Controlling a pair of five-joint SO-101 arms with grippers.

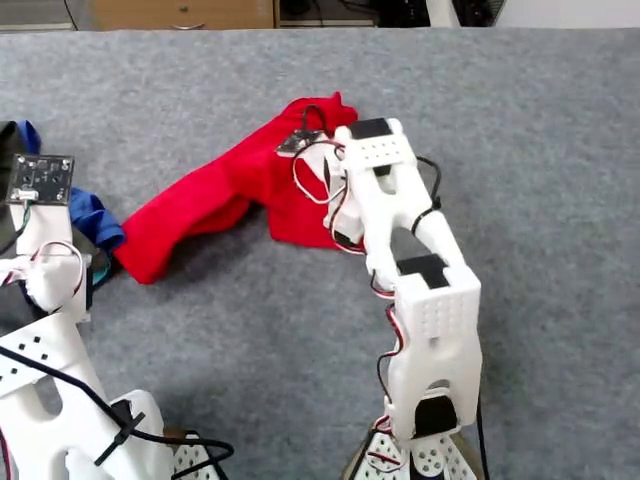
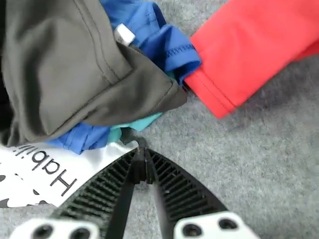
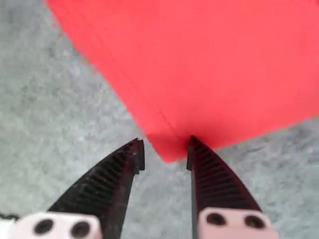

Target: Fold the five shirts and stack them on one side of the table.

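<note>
A red shirt lies crumpled across the middle of the grey table, one end reaching toward the pile at the left. My right arm stands over its right part. My right gripper is partly open, and a corner of the red shirt sits between its fingertips, low over the table. My left gripper is shut on nothing, just off a pile: a dark grey shirt on top, a blue shirt, a strip of teal and a white printed shirt.
The grey felt table is bare to the right and at the front middle. The pile's blue shirt shows at the left edge beside my left arm. A red sleeve hem ends close to the pile.
</note>
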